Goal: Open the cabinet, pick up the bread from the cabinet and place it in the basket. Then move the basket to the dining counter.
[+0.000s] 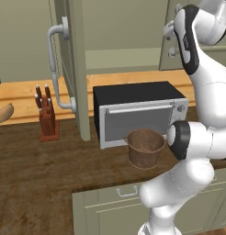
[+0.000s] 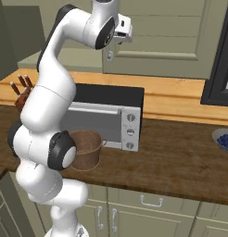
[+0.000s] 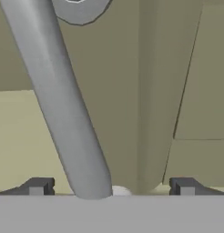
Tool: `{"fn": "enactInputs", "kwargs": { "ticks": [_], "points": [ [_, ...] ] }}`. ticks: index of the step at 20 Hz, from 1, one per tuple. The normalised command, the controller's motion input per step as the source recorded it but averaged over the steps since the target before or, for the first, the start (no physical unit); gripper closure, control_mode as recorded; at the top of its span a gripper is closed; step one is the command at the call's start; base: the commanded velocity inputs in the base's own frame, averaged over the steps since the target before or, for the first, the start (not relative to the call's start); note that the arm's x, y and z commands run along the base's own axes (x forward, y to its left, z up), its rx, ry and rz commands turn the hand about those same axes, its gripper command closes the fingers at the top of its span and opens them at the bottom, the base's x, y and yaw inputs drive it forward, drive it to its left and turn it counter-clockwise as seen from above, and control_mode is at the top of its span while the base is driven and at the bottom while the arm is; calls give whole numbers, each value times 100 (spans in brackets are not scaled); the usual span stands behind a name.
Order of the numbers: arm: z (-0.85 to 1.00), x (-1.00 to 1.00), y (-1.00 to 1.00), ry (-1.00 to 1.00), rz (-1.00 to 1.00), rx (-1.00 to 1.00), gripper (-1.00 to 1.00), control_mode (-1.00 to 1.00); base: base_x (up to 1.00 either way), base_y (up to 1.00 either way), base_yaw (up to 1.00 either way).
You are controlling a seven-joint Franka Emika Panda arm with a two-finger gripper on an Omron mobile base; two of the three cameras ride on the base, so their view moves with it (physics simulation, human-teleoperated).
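The pincer (image 3: 111, 186) stands fully spread, its two dark fingertips (image 3: 38, 185) far apart, and it grips nothing. In the hand view a silver bar handle (image 3: 63, 104) runs slantwise between the tips, nearer the left one; whether either tip touches it cannot be told. Behind the bar lies the sage-green panelled face of the cabinet (image 3: 186, 91).

In the left base view one cabinet door (image 1: 78, 69) stands swung out edge-on over the bench (image 1: 41, 170), its curved handle (image 1: 55, 69) facing left. The arm reaches high toward the closed door (image 2: 180, 32) at upper right.

The basket (image 1: 144, 148) sits upright on the dark wood bench, just in front of the toaster oven (image 1: 138, 112) and close to the arm's elbow. A knife block (image 1: 47, 117) stands left of the open door, apart from it. Bare bench lies open to the right of the oven, out to a bowl of blue fruit (image 2: 224, 139) at the edge.
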Motion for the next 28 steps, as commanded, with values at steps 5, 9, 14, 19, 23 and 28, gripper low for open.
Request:
{"fn": "enactInputs", "kwargs": {
  "ticks": [5, 9, 14, 19, 23, 28],
  "points": [
    [-8, 6, -6, -10, -1, 4, 100, -100, 0, 0, 0],
    [-54, 5, 0, -24, -5, 4, 100, -100, 0, 0, 0],
    [-74, 13, 0, -31, -7, 3, 100, -100, 0, 0, 0],
    [-26, 29, 20, -29, -9, 1, 100, -100, 0, 0, 0],
    [3, -26, -1, -17, -8, 0, 100, -100, 0, 0, 0],
    [23, -96, -42, -14, -4, 5, 100, -100, 0, 0, 0]
  ]
}}
